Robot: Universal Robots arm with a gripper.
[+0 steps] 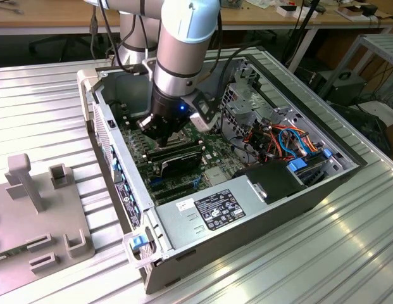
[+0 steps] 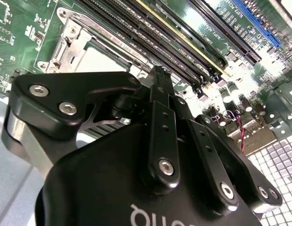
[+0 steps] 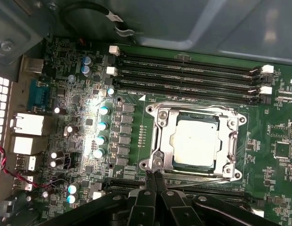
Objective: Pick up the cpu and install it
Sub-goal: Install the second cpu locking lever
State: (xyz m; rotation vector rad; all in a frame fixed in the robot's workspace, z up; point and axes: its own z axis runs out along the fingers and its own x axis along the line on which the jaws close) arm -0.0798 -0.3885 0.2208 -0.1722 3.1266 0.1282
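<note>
Your gripper (image 3: 154, 181) sits just beside the socket frame (image 3: 195, 141) on the motherboard (image 3: 131, 117), its fingers (image 3: 150, 178) clenched together on nothing. You can see the cpu (image 3: 195, 140) lying flat inside that frame, so by the look of it the placing is done; whether it is locked down I cannot tell.

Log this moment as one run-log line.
gripper: shut, empty | cpu: seated in socket | gripper at socket edge, over motherboard

Ribbed metal table (image 1: 348, 240), wooden desks (image 1: 50, 16)
</note>
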